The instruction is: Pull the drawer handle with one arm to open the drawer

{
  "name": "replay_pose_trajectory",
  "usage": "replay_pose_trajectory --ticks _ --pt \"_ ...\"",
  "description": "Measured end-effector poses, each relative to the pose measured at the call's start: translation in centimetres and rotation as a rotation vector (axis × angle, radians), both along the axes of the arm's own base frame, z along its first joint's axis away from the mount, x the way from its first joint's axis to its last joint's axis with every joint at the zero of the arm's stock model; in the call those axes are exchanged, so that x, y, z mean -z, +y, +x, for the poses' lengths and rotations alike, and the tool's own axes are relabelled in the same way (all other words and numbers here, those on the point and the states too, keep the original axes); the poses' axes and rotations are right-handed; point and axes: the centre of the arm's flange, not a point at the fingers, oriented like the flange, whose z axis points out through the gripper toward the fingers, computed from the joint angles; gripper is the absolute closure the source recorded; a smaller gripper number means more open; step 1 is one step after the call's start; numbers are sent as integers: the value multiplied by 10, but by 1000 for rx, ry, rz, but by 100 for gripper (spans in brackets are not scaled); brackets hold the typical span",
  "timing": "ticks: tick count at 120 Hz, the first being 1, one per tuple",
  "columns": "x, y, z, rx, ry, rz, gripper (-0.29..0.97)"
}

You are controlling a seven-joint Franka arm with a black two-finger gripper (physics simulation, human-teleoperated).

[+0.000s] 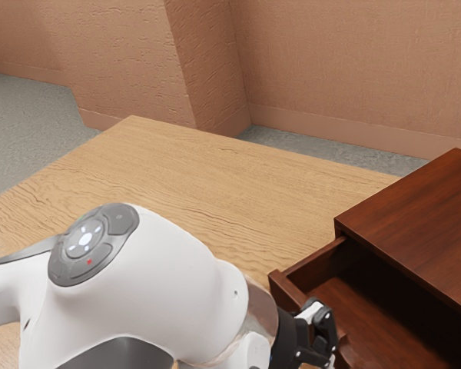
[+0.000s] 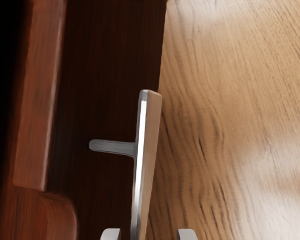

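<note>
Nearest the exterior camera, the arm's white housing (image 1: 138, 300) is looming low in that view and is reaching toward the exterior view's right, where the black gripper (image 1: 323, 338) is sitting at the front of the drawer (image 1: 353, 307). That drawer is standing partly out of the dark wooden cabinet (image 1: 422, 223), which is resting on the desk (image 1: 215, 177); its side wall and floor are showing, yet the opening is judged as partial rather than complete. Seen from the wrist, the handle (image 2: 145, 165), a flat metal bar, is standing off the drawer front (image 2: 105, 75) on a short post (image 2: 112, 146). The two fingertips (image 2: 110, 233) are standing apart on either side of the bar, with a gap showing on each side; the gripper is therefore straddling the handle, not clamping it.

Risk is lying in that loose hold. With nothing pinching the bar, any pull is depending on the one finger sitting between bar and drawer front, and a path drifting along the bar's length, or lifting away from it, could be letting the bar slide out from between the fingers, leaving the drawer only partly drawn. A pull angled off the drawer's line of travel could be binding it in the cabinet or dragging the whole cabinet across the desk.
</note>
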Motion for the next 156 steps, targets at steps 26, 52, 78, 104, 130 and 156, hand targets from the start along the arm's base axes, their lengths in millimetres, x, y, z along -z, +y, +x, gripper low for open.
replay_pose_trajectory --ticks 26,52,78,104,130,156 --pt "1 2 -7 -7 1 7 63" --pt "3 5 -13 -17 1 12 63" --pt "2 9 -19 -26 -5 15 64" --pt "0 7 -26 -24 -8 22 64" --pt "-15 7 -45 -26 -35 29 64" --pt "-66 39 -78 -94 -28 -6 36"
